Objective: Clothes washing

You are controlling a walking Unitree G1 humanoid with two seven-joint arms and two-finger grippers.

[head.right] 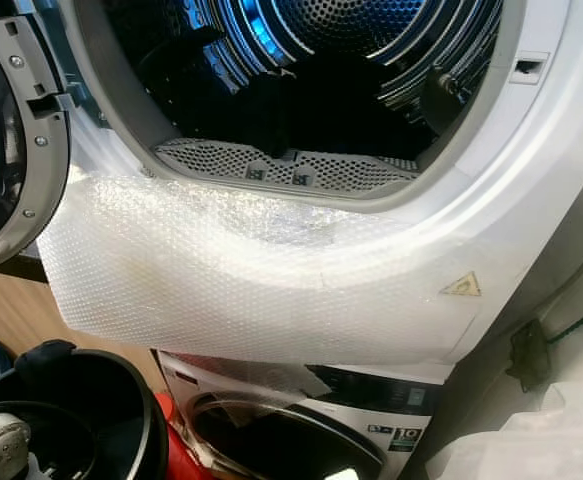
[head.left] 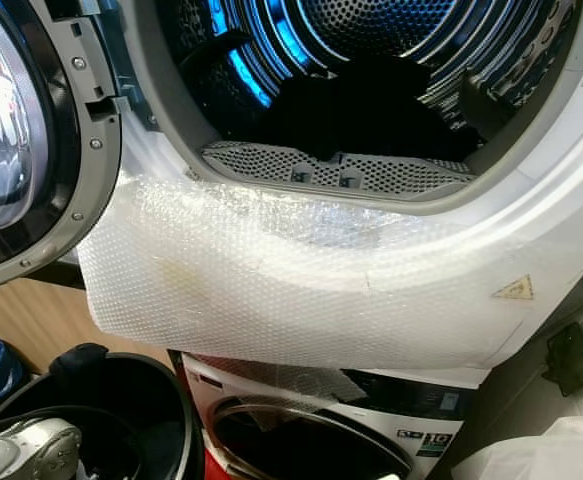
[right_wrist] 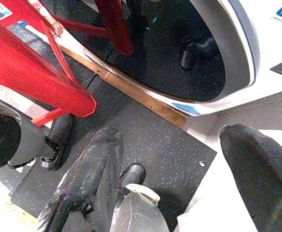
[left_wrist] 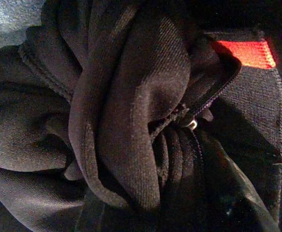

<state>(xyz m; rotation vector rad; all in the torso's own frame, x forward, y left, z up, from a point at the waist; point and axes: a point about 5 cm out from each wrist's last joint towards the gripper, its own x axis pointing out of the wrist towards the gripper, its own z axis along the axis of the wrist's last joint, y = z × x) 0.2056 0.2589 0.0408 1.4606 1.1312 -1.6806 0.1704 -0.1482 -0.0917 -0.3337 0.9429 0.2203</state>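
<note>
Two machines stand stacked: the upper dryer (head.left: 531, 190), door (head.left: 21, 140) swung open, and one washer (head.left: 371, 420) beneath it. One dark garment (head.left: 371, 110) lies inside the dryer's drum. The left hand's state cannot be told; its camera is pressed against black zippered cloth (left_wrist: 131, 121). The right hand (right_wrist: 179, 174) hangs below the dryer, fingers apart, empty.

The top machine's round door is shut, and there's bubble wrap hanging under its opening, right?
Not quite. The door of the top machine is swung open, as the left eye view shows; you can see into the drum. The bubble wrap does hang below the opening.
</note>
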